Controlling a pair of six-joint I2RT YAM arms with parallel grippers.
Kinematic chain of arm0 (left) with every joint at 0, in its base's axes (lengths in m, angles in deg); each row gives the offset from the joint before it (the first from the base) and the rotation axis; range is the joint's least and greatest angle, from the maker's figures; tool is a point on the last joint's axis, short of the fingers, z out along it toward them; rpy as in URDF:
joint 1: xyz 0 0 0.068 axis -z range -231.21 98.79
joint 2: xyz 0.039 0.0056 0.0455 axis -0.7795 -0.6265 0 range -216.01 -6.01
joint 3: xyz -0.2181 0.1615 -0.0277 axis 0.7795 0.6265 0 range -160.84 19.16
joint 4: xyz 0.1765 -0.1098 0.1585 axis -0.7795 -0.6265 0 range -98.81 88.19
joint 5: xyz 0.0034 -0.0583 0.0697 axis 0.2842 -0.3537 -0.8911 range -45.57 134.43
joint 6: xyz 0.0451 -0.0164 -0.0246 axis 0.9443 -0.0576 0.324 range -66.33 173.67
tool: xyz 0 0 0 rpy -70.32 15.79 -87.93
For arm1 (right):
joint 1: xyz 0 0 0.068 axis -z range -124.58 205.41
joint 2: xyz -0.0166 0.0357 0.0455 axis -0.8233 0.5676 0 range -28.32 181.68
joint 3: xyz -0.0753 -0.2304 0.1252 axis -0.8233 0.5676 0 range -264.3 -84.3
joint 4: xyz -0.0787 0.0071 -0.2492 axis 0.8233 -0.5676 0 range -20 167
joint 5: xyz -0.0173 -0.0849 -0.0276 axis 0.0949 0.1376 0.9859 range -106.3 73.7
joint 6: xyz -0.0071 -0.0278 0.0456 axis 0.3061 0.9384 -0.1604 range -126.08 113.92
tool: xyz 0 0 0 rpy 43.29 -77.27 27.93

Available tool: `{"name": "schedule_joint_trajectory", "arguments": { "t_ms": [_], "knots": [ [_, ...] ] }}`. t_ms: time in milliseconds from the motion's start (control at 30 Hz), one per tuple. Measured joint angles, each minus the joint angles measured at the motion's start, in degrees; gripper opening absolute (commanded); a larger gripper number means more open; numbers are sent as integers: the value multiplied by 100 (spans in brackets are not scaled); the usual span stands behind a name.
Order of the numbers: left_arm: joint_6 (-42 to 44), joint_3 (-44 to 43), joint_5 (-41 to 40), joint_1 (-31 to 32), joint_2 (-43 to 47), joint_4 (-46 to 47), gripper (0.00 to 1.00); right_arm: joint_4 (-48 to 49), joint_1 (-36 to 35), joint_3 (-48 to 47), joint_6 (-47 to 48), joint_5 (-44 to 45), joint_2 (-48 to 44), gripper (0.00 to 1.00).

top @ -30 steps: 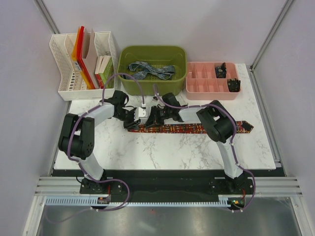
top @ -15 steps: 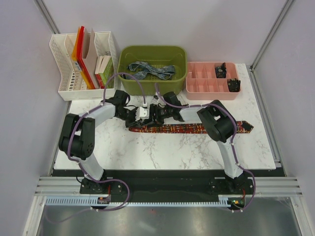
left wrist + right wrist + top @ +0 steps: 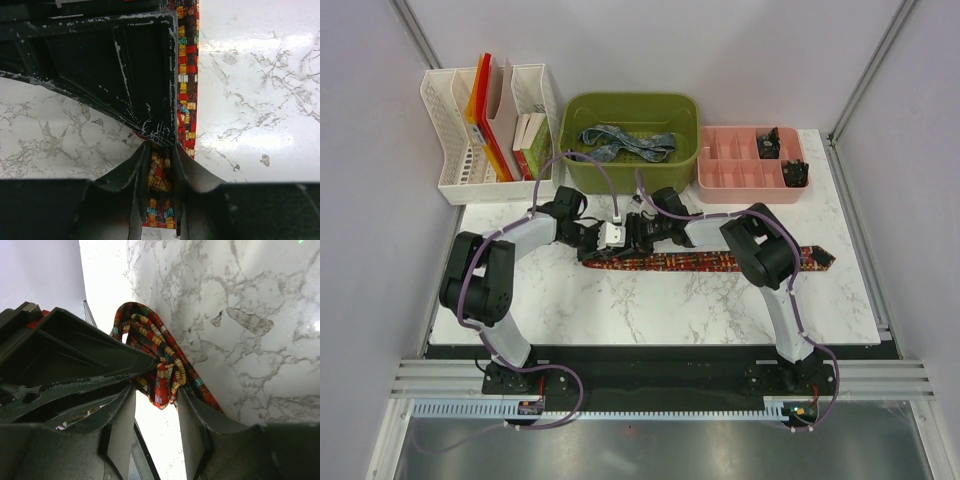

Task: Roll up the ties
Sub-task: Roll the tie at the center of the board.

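Pinching the narrow end of the red patterned tie (image 3: 187, 90) between its closed fingers, the left gripper (image 3: 160, 150) faces the right gripper (image 3: 156, 392), whose jaws flank the loose coil (image 3: 150, 340), grip unclear; slack between them would probably let the roll spring open.

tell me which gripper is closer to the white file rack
Left. The left gripper is at one end of the tie, off the file rack's near right corner. The right gripper meets it from the other side, further from the rack.
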Motion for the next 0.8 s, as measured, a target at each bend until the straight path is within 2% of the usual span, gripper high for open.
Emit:
{"name": "schedule_joint_trajectory", "arguments": {
  "t_ms": [67, 100, 133, 233, 267, 400, 633, 800],
  "knots": [
    [2, 20, 4, 7, 0, 9, 29, 0, 2, 2, 2, 7, 26, 33],
    [2, 31, 9, 15, 0, 11, 30, 0, 2, 2, 4, 17, 48, 24],
    [2, 44, 9, 24, 0, 11, 32, -4, 0, 4, 15, 28, 70, 19],
    [35, 90, 15, 55, 2, 15, 47, -66, 0, 26, 61, 83, 87, 1],
    [46, 96, 15, 63, 2, 22, 55, -85, 0, 28, 98, 101, 87, 0],
    [37, 105, 26, 9, 90, 22, 66, -111, 9, 101, 144, 151, 87, 0],
    [44, 85, 44, -551, 494, -197, 69, -85, 39, 140, 179, 133, 87, 0],
    [90, 85, 39, -610, 498, -374, 70, -111, 39, 140, 306, 153, 81, 0]
  ]
}}
